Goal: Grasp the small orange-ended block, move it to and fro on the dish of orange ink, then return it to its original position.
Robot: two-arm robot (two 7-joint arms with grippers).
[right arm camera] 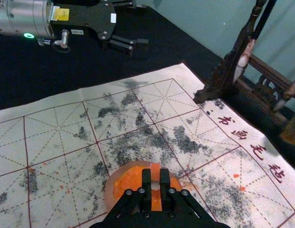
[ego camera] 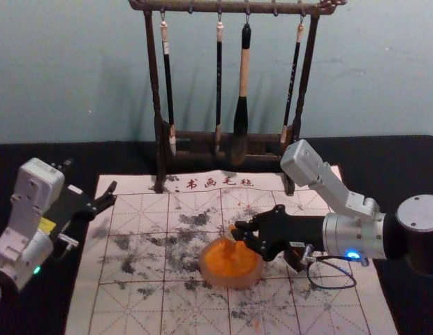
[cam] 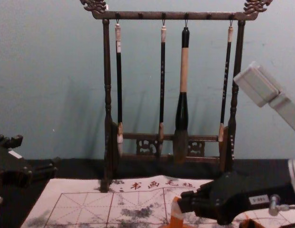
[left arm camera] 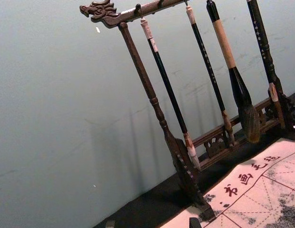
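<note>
My right gripper (ego camera: 246,235) reaches in over the dish of orange ink (ego camera: 230,280). Its fingers are closed on the small block (ego camera: 232,227). In the right wrist view the gripper (right arm camera: 155,186) pinches the block (right arm camera: 155,171), with the ink (right arm camera: 130,183) beneath. From the chest, the block (cam: 176,210) looks upright, pale above and orange below, at the tips of the gripper (cam: 181,203). I cannot tell whether its lower end touches the ink. Off the mat's left side, my left gripper (ego camera: 91,176) stays idle and open; its fingertips edge into the left wrist view (left arm camera: 152,223).
Behind the mat (ego camera: 140,307) stands a dark wooden rack (ego camera: 158,125) with several brushes hanging, a thick one (ego camera: 241,105) among them. A dark brown object (ego camera: 295,260) lies partly hidden under the right gripper. Black cloth (ego camera: 35,307) surrounds the stained mat.
</note>
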